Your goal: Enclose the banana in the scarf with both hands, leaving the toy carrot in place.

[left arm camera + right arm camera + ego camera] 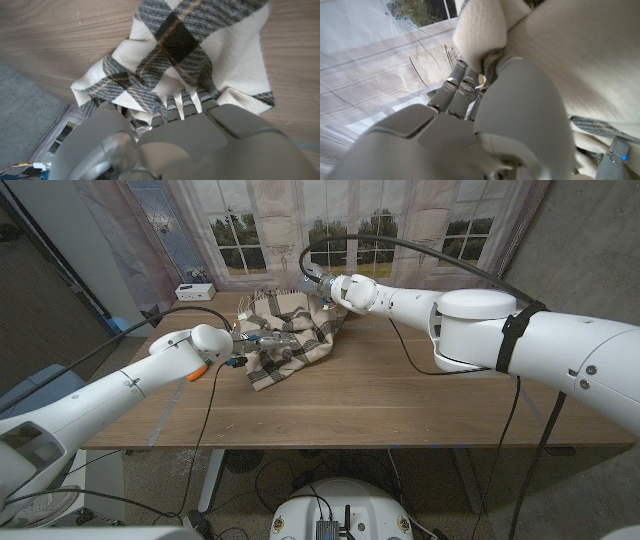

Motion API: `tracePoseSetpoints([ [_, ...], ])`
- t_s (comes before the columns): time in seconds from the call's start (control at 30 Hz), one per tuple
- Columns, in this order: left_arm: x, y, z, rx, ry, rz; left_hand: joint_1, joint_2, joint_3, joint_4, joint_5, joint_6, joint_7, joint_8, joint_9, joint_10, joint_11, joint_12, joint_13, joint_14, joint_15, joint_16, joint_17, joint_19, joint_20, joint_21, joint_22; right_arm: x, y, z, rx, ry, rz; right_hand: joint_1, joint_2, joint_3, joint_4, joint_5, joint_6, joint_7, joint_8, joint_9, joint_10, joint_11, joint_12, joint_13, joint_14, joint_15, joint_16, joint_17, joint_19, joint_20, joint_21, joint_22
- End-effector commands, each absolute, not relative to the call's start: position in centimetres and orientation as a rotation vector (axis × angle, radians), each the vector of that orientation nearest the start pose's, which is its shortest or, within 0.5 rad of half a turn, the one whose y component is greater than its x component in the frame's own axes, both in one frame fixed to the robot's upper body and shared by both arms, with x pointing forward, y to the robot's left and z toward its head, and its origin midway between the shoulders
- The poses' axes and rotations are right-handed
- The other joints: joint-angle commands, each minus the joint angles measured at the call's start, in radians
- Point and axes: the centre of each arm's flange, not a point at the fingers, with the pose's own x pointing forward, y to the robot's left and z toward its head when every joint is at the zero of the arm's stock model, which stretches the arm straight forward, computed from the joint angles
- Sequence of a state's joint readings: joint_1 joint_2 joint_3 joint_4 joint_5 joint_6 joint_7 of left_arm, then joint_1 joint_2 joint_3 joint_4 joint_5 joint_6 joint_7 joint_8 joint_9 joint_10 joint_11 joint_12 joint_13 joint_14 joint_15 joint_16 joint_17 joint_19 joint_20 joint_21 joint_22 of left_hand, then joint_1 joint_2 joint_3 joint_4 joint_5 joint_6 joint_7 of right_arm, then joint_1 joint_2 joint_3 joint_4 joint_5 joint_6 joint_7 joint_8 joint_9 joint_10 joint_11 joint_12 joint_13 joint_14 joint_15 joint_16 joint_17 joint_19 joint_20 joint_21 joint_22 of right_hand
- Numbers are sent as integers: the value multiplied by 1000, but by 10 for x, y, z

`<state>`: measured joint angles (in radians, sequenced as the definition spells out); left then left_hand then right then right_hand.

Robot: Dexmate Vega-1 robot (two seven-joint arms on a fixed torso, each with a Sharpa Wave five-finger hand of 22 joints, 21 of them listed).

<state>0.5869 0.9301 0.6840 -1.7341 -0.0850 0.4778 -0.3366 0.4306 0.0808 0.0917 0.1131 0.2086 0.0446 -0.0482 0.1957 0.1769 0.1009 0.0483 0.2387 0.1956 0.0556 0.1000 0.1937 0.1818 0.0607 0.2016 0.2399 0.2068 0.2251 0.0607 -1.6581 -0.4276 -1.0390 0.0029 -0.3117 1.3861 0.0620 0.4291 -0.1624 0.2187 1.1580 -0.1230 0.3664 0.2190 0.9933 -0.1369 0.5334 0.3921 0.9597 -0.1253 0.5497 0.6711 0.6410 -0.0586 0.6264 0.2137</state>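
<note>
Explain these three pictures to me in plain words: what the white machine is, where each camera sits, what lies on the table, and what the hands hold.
This is a robot with two white arms, each ending in a hand with fingers, standing at a wooden table. The wide picture comes from a camera on its head, looking down. The other two come from cameras on its wrists, looking along the back of each hand, so they appear turned.

On the table lies a cream and grey plaid scarf, bunched up. Beside the left arm, a small orange toy carrot peeks out. The banana cannot be seen; it may be under the cloth.

The right hand grips a cream fold of the scarf. The left hand has its fingers at the scarf's edge; a firm grip cannot be made out.
</note>
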Motion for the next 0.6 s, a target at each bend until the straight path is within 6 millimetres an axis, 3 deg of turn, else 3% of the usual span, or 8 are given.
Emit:
tracePoseSetpoints([
  [0.03,630,280,17,1054,-89,-314,-9,-2,-4,2,5,6,-2,-2,2,12,-1,-3,-1,5,4,0,0,7,9,3,3,670,77,152,-2464,-1404,-128,10,-2,-5,0,11,11,4,7,7,28,21,11,5,31,-112,-3,8,-3,-119,12,-2],
  [0.6,629,279,16,1056,-88,-320,-13,-1,-7,1,6,6,-3,-4,2,12,1,-6,-1,4,5,-2,0,7,9,2,3,642,94,138,-2314,-1769,-40,8,-9,-5,3,25,16,0,10,8,30,16,12,23,36,-112,-19,22,-15,-124,28,-9],
])
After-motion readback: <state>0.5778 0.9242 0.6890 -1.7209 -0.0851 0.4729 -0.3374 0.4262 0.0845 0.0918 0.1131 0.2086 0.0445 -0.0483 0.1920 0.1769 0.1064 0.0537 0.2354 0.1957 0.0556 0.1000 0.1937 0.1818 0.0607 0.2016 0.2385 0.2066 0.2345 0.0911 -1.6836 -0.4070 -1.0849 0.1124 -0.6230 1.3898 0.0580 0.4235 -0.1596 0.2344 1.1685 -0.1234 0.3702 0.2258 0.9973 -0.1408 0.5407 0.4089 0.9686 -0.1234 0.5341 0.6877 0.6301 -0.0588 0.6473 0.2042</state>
